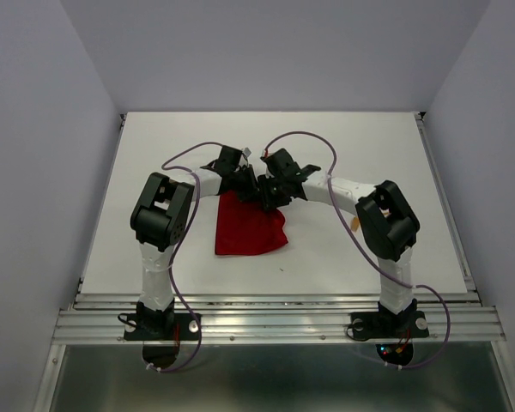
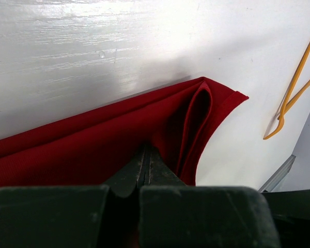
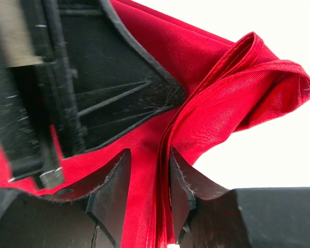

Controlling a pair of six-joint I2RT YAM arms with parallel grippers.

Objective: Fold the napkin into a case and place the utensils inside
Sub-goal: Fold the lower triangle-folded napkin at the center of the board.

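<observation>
Plainly, left tool pinches the red napkin, while right tool stands parted around its fold

From above, the bright red cloth napkin is partly covered, and the thin orange plastic utensils sit mostly behind the right arm.
</observation>
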